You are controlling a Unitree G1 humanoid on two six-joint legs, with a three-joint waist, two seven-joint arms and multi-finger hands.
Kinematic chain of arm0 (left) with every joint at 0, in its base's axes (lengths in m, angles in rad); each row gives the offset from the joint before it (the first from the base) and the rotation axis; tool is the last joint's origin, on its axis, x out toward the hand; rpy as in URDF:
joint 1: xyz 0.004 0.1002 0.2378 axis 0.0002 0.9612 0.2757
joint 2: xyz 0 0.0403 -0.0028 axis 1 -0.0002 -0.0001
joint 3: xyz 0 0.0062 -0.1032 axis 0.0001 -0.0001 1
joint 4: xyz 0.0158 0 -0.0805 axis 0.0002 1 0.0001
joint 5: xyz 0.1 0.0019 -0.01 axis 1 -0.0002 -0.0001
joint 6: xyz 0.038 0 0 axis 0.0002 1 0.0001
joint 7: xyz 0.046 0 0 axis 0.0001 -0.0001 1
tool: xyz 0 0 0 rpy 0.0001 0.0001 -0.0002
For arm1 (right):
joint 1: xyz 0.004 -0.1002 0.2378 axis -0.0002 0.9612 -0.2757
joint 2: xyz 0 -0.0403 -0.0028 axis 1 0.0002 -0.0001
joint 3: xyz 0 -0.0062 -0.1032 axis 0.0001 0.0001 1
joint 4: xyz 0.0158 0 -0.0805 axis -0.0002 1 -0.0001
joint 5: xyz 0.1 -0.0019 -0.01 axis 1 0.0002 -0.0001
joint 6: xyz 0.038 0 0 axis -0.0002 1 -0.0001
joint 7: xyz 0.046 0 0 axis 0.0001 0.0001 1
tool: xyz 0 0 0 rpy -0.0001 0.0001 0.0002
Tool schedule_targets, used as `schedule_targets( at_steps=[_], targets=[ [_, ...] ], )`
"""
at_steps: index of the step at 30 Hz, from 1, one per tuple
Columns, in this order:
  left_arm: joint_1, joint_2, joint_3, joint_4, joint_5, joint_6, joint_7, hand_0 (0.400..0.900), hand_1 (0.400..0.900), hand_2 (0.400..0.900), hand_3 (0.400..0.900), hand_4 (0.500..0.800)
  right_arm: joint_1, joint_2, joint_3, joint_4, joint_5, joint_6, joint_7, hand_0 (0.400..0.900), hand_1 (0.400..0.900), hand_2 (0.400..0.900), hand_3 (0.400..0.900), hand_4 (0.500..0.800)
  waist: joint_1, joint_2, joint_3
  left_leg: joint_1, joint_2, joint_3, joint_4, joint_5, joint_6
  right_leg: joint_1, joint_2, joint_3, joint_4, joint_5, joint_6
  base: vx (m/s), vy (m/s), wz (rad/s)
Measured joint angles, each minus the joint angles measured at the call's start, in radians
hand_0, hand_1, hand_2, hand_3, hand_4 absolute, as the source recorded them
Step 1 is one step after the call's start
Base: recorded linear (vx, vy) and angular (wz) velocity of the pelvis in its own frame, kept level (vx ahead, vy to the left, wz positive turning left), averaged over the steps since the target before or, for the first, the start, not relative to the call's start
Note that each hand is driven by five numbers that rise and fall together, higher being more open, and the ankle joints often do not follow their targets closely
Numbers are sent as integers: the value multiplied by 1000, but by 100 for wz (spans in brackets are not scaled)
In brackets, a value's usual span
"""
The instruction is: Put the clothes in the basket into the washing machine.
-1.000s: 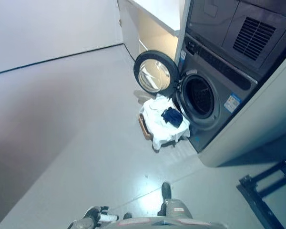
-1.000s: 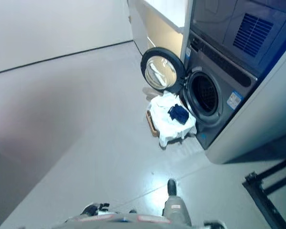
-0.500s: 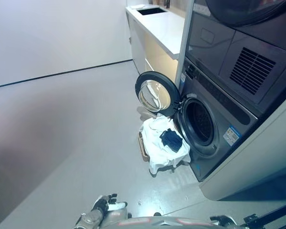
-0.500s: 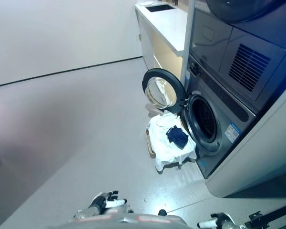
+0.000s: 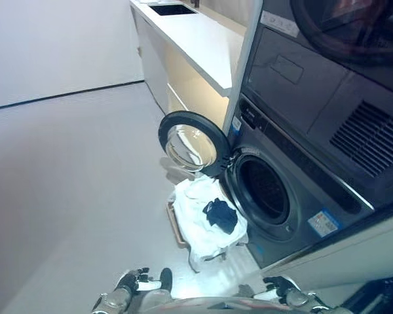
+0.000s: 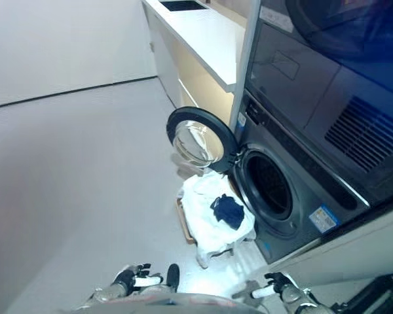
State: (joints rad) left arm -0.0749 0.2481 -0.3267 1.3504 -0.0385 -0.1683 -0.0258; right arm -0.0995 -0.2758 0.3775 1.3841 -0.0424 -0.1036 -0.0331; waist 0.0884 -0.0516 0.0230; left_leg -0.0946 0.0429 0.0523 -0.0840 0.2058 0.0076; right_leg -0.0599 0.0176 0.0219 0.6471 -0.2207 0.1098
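Observation:
A low basket (image 5: 175, 226) stands on the floor in front of the washing machine (image 5: 295, 196), heaped with white cloth (image 5: 200, 222) and a dark blue garment (image 5: 221, 214) on top. The machine's round door (image 5: 190, 142) is swung open to the left and its drum opening (image 5: 262, 191) shows dark. My left hand (image 5: 132, 282) shows at the bottom edge, left of centre, fingers relaxed and holding nothing. My right hand (image 5: 280, 288) shows at the bottom right, also holding nothing. Both hands are well short of the basket.
A white counter (image 5: 190, 39) with cabinets runs along the wall behind the machine. A second appliance (image 5: 327, 72) is stacked above the washer. Grey floor (image 5: 65, 183) spreads to the left.
The camera has moved closer and tilted, so the washer and basket look larger and lower in view. My right hand now shows at the bottom right.

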Motion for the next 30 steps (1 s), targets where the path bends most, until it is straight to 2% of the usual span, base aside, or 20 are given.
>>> schedule_targets(
  at_steps=[2,3,4,7,9,11,12,13,14,15,17,18,19,20,21,23,25,28,29,30],
  targets=[
    [-23,14,-12,-2,-1,9,1,900,900,900,900,800,-2,1,22,-26,-11,4,-1,900,900,900,900,800,-4,-7,18,18,-23,-30,38,-42,20,-41,-48,-26,142,105,54,189,147,30],
    [-32,22,-12,3,-1,10,2,900,900,900,900,800,-22,1,34,-38,-20,4,-1,900,900,900,900,800,1,9,43,29,-22,-47,60,-70,30,-49,-52,-32,153,173,52,237,86,29],
    [-40,27,-11,3,-1,10,4,900,900,900,900,800,-33,-2,44,-54,-32,4,-2,900,900,900,900,800,-3,23,57,35,-13,-65,78,-80,27,-39,-55,-54,158,196,45,297,48,27],
    [-33,38,0,-7,-2,10,21,900,900,900,900,800,-100,-33,83,-151,-80,-3,-1,900,900,900,900,800,-1,80,101,55,13,-91,80,-112,27,-83,-107,-122,93,109,-5,314,-49,16],
    [-10,36,19,2,-3,10,25,900,900,900,900,800,-136,-48,112,-202,-101,-11,-1,900,900,900,900,800,-4,97,111,52,22,-100,78,-118,19,-94,-167,-167,-121,93,1,232,-152,-1],
    [7,46,20,18,-5,9,36,900,900,900,900,800,-178,-42,145,-214,-129,-13,0,900,900,900,900,800,7,73,118,41,31,-101,78,-129,-3,-121,-191,-172,-376,112,19,227,-189,25],
    [17,62,28,29,-9,10,40,900,900,900,900,800,-190,-35,156,-218,-140,-12,-1,900,900,900,900,800,5,46,115,27,32,-109,81,-133,-30,-117,-197,-172,-512,143,34,233,-170,59],
    [16,68,28,30,-21,11,41,900,900,900,900,800,-193,-34,160,-219,-150,-7,-5,900,900,900,900,800,-7,27,118,21,28,-137,76,-132,-80,-107,-194,-173,-548,237,32,233,-153,82],
    [21,57,29,30,-23,11,41,900,900,900,900,800,-189,-40,157,-207,-161,2,-11,900,900,900,900,800,-12,25,119,29,52,-148,68,-139,-70,-93,-169,-176,-544,257,3,270,-187,97],
    [27,40,29,26,-25,9,41,900,900,900,900,800,-182,-55,165,-203,-173,19,-15,900,900,900,900,800,-6,23,118,30,55,-153,94,-146,-76,-77,-160,-198,-544,245,-21,241,-193,104],
    [58,16,31,3,-42,6,47,900,900,900,900,800,-180,-95,170,-218,-193,28,-26,900,900,900,900,800,-9,36,108,22,44,-129,134,-179,-87,-60,-143,-243,-542,229,-32,227,-268,134],
    [57,12,30,10,-47,7,66,900,900,900,900,800,-180,-113,165,-220,-194,29,-39,900,900,900,900,800,-17,38,110,-11,48,-146,166,-159,-119,-56,-138,-287,-534,210,-44,87,-239,110],
    [37,15,30,5,-50,6,68,900,900,900,900,800,-180,-129,158,-219,-194,31,-48,900,900,900,900,800,-29,29,111,-56,34,-152,208,-146,-120,-57,-156,-330,-541,206,-49,-49,-234,61],
    [30,17,29,4,-51,4,69,900,900,900,900,800,-188,-141,147,-218,-194,32,-54,900,900,900,900,800,-21,35,116,-82,36,-134,225,-128,-119,-63,-146,-343,-526,195,-48,-47,-235,60],
    [15,19,29,5,-55,-2,72,900,900,900,900,800,-204,-146,147,-210,-193,33,-73,900,900,900,900,800,-12,38,120,-143,23,-134,297,-126,-123,-97,-154,-349,-485,161,-71,-23,-161,11],
    [-2,17,27,-1,-67,-11,76,900,900,900,900,800,-244,-152,148,-208,-193,35,-80,900,900,900,900,800,6,38,137,-181,17,-133,331,-90,-137,-114,-177,-356,-453,148,-82,90,29,-47],
    [-3,12,24,-3,-69,-13,76,900,900,900,900,800,-312,-157,184,-207,-193,35,-98,900,900,900,900,800,24,63,159,-227,33,-129,335,-134,-131,-136,-164,-326,-455,155,-102,141,74,-67],
    [39,7,18,-19,-69,-12,79,900,900,900,900,800,-384,-145,195,-214,-195,24,-105,900,900,900,900,800,54,116,175,-218,73,-120,207,-140,-110,-204,-119,-268,-415,156,-99,12,126,-59],
    [60,5,18,-20,-69,-11,78,900,900,900,900,800,-407,-142,200,-224,-195,13,-114,900,900,900,900,800,60,123,180,-225,82,-112,203,-102,-112,-242,-110,-242,-389,154,-97,-106,64,-11],
    [54,5,18,-20,-69,-7,84,900,900,900,900,800,-432,-134,231,-225,-195,8,-123,900,900,900,900,800,59,112,196,-255,67,-91,217,-84,-109,-282,-125,-240,-371,161,-88,-151,113,-23]
  ],
)
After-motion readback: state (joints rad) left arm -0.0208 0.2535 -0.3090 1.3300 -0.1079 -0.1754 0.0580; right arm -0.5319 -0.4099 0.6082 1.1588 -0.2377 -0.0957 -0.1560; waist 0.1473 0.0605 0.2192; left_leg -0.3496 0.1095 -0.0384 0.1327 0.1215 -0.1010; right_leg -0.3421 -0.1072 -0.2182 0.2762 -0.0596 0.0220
